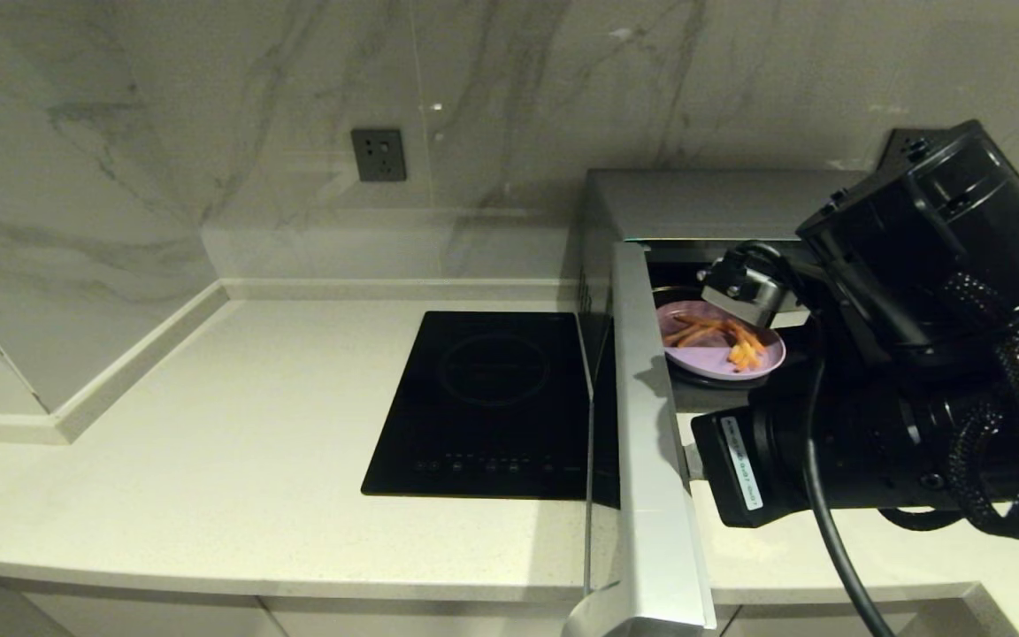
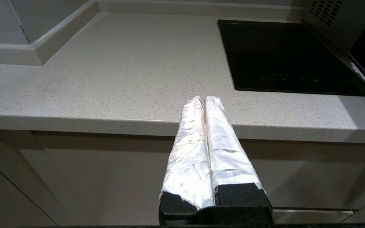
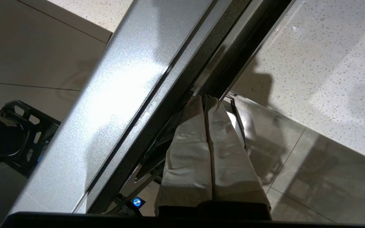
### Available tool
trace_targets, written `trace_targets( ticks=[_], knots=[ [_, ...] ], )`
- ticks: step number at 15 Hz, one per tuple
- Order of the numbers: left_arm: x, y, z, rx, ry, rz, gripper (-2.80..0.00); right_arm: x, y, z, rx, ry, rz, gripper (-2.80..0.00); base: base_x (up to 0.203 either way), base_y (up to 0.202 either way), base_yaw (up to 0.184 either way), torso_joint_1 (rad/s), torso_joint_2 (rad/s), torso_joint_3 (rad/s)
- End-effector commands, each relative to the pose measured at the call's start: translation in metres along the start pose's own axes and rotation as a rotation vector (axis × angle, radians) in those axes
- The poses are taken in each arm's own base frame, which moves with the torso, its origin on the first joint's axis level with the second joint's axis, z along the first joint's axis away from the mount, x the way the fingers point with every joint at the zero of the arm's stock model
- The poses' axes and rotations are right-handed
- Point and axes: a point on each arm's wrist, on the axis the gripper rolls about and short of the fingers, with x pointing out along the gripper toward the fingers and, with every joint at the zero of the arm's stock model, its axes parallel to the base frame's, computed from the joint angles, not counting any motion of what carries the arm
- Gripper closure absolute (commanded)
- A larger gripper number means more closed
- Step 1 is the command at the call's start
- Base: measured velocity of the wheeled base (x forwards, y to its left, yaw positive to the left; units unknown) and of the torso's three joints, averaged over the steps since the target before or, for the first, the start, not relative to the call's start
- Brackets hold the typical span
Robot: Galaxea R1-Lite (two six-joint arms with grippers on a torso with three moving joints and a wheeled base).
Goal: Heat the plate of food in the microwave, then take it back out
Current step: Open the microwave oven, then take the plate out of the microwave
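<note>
The silver microwave (image 1: 704, 202) stands at the right of the counter with its door (image 1: 648, 425) swung wide open toward me. Inside, the lilac plate of food (image 1: 722, 352) with orange-yellow sticks rests on the turntable. My right arm reaches across the front of the opening; in the head view its fingers are hidden. In the right wrist view my right gripper (image 3: 204, 97) is shut and empty, its tips against the dark inner side of the door (image 3: 106, 104). My left gripper (image 2: 204, 98) is shut and empty, parked above counter height before the counter's front edge.
A flat black induction cooktop (image 1: 492, 398) lies just left of the microwave, also in the left wrist view as the cooktop (image 2: 284, 53). A wall socket (image 1: 379, 155) sits on the marble backsplash. Pale countertop (image 1: 209, 425) spreads to the left.
</note>
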Motion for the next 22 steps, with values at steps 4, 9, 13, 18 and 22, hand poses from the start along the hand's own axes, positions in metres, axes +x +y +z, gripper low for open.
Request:
trace_targets(
  ticks=[4, 9, 13, 18, 22],
  knots=[
    [0.000, 0.000, 0.000, -0.001, 0.000, 0.001, 0.00, -0.005, -0.002, 0.000, 0.005, -0.027, -0.036, 0.00, 0.000, 0.000, 0.000, 0.000, 0.00, 0.000],
    [0.000, 0.000, 0.000, -0.001, 0.000, 0.001, 0.00, -0.015, -0.017, -0.007, 0.026, -0.108, -0.216, 0.00, 0.000, 0.000, 0.000, 0.000, 0.00, 0.000],
    [0.000, 0.000, 0.000, -0.001, 0.000, 0.001, 0.00, -0.032, -0.044, 0.001, 0.251, -0.189, -0.268, 0.00, 0.000, 0.000, 0.000, 0.000, 0.00, 0.000],
    [0.000, 0.000, 0.000, -0.001, 0.000, 0.001, 0.00, -0.045, -0.095, 0.006, 0.753, -0.240, -0.236, -2.80, 0.000, 0.000, 0.000, 0.000, 0.00, 0.000],
    [0.000, 0.000, 0.000, -0.001, 0.000, 0.001, 0.00, -0.032, -0.155, 0.017, 1.022, -0.220, -0.167, -2.80, 0.000, 0.000, 0.000, 0.000, 0.00, 0.000]
  ],
)
